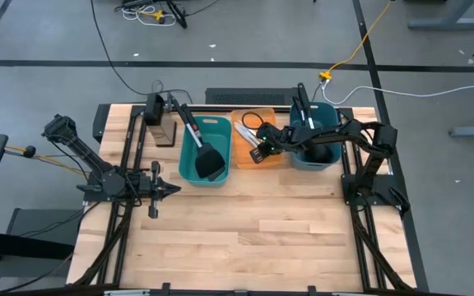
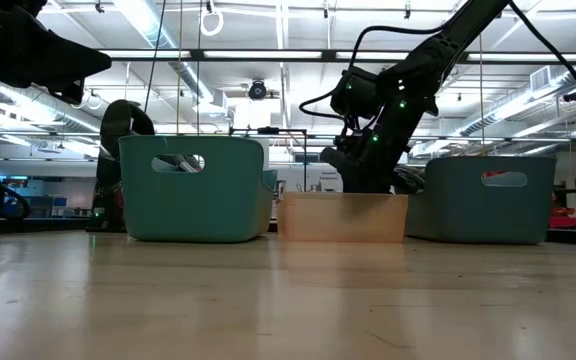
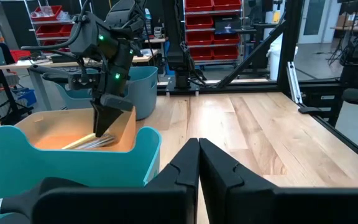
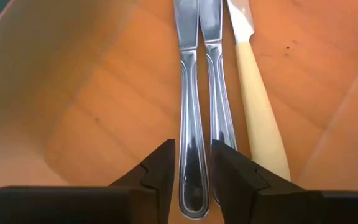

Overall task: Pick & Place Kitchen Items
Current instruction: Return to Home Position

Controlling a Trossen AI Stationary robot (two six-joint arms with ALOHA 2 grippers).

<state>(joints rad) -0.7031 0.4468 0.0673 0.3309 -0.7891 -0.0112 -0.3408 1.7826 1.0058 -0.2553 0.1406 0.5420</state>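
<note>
— Two fingers of our right gripper [image 4: 192, 149], slightly spread and gripping nothing, hang inside the orange bin [image 4: 73, 124]. Beneath them?
— Three knives: two silver table knives [image 4: 189, 93], one cream-handled knife [image 4: 257, 106].
— Farther out?
— Two teal bins: two black spatulas [image 1: 210, 160] visible in the left teal bin [image 2: 193, 205], the right teal bin's [image 2: 488, 210] load uncountable. We see no utensil outside; sorting looks done. Our left gripper [image 3: 199, 146], pressed together, rests well left of them.

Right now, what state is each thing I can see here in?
Left claw, shut, above the table, on its left side.
Right claw, open, low inside the orange bin.
Two silver knives, lying flat side by side.
Cream-handled knife, flat beside them.
Two black spatulas, leaning in the left teal bin, handles past the rim.
Right teal bin, holding dark handles.
</note>
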